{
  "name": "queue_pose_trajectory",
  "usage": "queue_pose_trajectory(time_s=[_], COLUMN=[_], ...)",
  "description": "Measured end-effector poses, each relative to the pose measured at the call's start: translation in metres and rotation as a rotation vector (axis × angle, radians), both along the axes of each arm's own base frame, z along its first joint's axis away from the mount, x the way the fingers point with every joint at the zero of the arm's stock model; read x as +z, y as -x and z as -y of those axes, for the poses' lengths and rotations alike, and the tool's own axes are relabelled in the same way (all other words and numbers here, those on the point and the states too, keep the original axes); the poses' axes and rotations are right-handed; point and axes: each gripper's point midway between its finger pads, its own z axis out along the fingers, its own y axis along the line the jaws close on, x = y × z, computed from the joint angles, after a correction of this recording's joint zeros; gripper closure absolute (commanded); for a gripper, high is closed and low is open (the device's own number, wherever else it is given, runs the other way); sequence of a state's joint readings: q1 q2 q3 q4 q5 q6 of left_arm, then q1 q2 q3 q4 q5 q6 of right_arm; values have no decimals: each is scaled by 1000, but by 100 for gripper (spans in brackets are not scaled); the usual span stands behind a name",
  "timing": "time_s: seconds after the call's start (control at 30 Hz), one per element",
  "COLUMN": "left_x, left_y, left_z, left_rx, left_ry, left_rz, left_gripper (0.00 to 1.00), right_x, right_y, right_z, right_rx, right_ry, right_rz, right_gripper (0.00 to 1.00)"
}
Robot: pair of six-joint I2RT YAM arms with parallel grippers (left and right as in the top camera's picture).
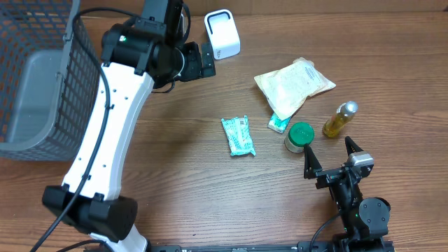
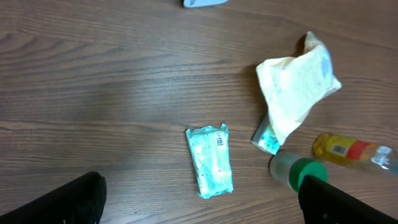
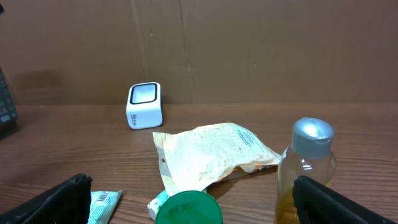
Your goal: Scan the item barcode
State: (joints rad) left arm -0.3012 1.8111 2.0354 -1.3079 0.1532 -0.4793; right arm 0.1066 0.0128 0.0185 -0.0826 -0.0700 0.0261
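Two hands stand wide, nothing between their fingers. The left hand (image 1: 208,61) hovers just beside the white scanner (image 1: 222,33), on its wire basket (image 1: 21,42) side. The right hand (image 1: 327,144) is well apart from the scanner, near the robot's edge of the worktop (image 1: 189,182). The teal packet (image 1: 238,135) lies flat, barcode up, robotward of the scanner and touching nothing. Rightward of the scanner, a cream pouch (image 1: 294,84) overlaps a small teal box (image 1: 278,124); farther from the scanner stand a green-lidded jar (image 1: 299,136) and a yellow bottle (image 1: 339,119).
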Motion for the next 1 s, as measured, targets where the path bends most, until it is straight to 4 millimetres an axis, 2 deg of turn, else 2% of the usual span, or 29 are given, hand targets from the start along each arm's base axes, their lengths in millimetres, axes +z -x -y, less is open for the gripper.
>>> queue_pose_trajectory(time_s=[0.13,0.57,1.0], left_x=[7,6,-8], left_y=[3,4,14], left_z=[-1,-1,-25], left_rx=[0,-3,41], left_ry=[5,1,-128], left_rz=[16,11,-37], left_gripper=[0,1,0], right_x=[0,0,0], right_y=[0,0,0], right_z=[0,0,0], right_rx=[-1,0,-1], right_ry=[0,0,0], right_rz=[0,0,0], right_gripper=[0,0,0])
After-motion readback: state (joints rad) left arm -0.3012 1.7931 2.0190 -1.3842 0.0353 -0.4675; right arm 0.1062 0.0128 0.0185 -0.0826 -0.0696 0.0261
